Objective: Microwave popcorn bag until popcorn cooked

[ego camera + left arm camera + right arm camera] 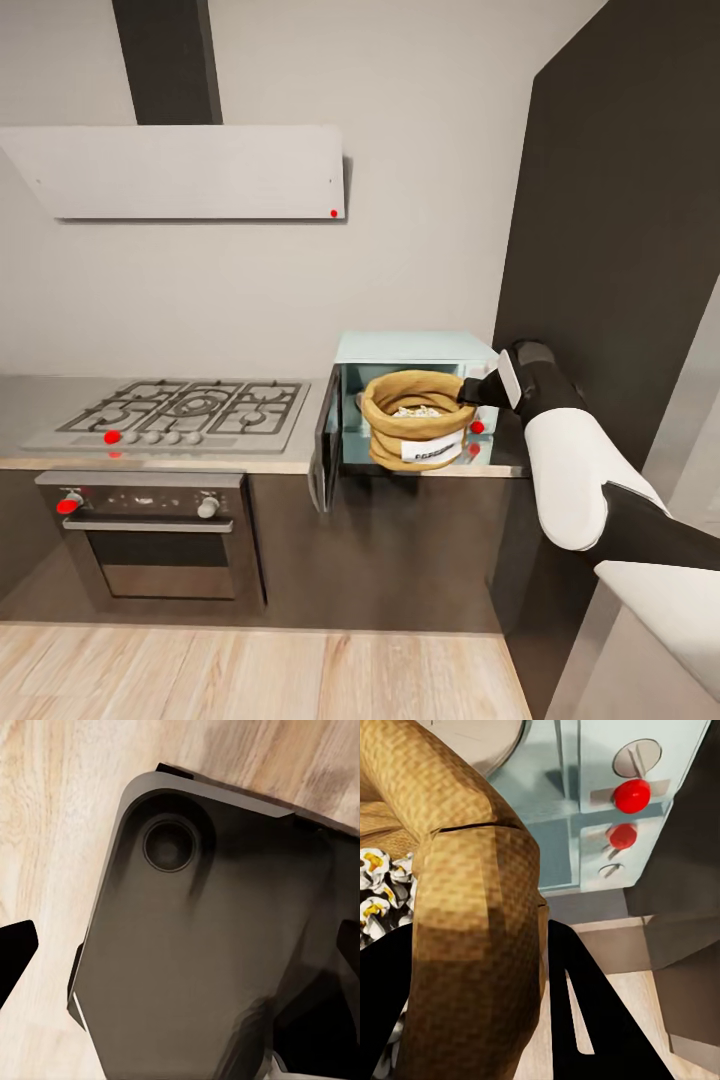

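Head camera faces the microwave point(415, 350) from afar; right wrist sees it close; left wrist looks floorward.

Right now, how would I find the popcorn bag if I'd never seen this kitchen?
Find the gas hob on the grey countertop; beside it sits a small pale blue microwave with its door swung open. The popcorn bag is in front of that opening, gripped at its rim by the right gripper. It's the only tan burlap sack, with a white label and whitish popcorn inside.
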Controlling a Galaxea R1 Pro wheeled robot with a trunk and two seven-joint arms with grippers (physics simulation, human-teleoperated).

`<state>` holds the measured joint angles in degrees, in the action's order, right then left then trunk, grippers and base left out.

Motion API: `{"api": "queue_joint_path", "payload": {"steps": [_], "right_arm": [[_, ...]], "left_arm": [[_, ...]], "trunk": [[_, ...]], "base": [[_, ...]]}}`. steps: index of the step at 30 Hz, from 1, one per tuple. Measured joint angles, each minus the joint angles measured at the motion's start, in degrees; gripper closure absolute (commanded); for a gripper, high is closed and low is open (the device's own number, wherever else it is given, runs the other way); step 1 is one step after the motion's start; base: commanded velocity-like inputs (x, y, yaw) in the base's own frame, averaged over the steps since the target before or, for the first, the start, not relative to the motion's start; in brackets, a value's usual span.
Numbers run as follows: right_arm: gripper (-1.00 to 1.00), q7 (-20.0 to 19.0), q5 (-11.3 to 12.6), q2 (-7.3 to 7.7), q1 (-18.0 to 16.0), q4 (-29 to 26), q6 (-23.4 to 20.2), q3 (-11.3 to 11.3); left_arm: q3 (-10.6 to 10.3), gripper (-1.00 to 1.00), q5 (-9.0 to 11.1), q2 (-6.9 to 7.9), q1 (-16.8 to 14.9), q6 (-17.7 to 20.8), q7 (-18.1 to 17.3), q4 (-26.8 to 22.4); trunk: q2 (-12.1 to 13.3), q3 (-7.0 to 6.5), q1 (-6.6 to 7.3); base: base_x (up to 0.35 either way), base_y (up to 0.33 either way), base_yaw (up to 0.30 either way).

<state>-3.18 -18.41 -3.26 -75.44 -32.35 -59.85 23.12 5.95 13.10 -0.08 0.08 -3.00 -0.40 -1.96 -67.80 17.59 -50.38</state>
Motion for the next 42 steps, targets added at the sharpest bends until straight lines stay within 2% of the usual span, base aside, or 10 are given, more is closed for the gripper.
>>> {"api": "queue_joint_path", "payload": {"steps": [12,20,24,35,42], "right_arm": [[1.00,0.00,-0.02,0.00,0.00,0.02,0.00,-0.07],[1.00,0.07,-0.01,-0.07,0.00,0.17,0.00,-0.16],[1.00,0.08,0.03,-0.08,0.00,3.65,0.01,-0.11],[1.00,0.08,0.02,-0.01,-0.01,5.95,0.02,-0.02],[1.00,0.08,0.06,-0.01,-0.01,5.98,0.02,-0.01]], "left_arm": [[-0.05,-1.00,0.00,0.00,0.00,0.00,-0.02,0.00],[-0.05,-1.00,0.00,0.00,0.00,0.00,-0.05,0.00],[-0.05,-1.00,0.00,0.00,0.00,0.00,-0.02,0.00],[-0.05,-1.00,0.00,0.00,0.00,0.00,-0.02,0.00],[-0.05,-1.00,-0.01,0.00,0.00,0.00,-0.08,0.00]], "trunk": [[-0.01,0.00,0.03],[0.00,0.00,0.00],[0.00,0.00,0.00],[0.00,0.00,0.00],[0.00,0.00,0.03]], "base": [[0.270,0.000,0.000],[0.018,0.000,0.000],[0.000,0.000,0.000],[0.000,0.000,0.000],[0.251,0.000,0.000]]}}
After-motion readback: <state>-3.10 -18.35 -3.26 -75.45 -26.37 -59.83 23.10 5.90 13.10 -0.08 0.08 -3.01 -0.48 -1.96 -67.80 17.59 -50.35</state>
